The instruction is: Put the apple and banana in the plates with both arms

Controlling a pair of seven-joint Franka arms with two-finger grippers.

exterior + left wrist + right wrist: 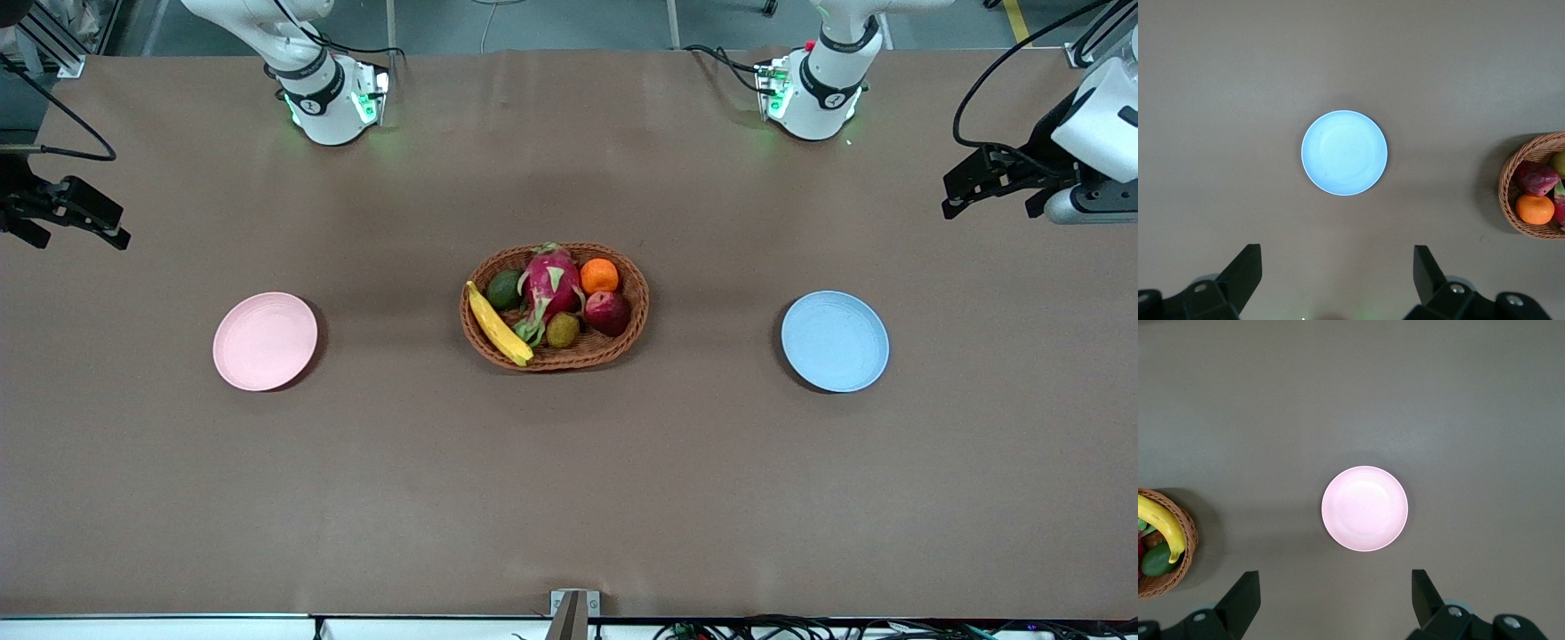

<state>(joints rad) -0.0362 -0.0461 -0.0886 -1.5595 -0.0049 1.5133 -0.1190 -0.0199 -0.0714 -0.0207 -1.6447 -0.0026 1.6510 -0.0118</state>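
The yellow banana (498, 325) lies along the rim of a brown wicker basket (642, 302) at mid table, at the end toward the right arm. The dark red apple (608, 313) sits in the basket's other end, beside an orange. A pale pink plate (265, 340) lies bare toward the right arm's end, a light blue plate (835, 340) toward the left arm's end. My left gripper (956, 197) hangs open high over the table's edge; its wrist view shows the blue plate (1344, 153) and the apple (1535, 178). My right gripper (116, 227) hangs open likewise, above the pink plate (1365, 509) and banana (1161, 520).
The basket also holds a pink dragon fruit (549, 284), an orange (599, 276), a dark green avocado (504, 289) and a brownish kiwi (563, 330). Both arm bases (333, 98) stand along the table's edge farthest from the front camera.
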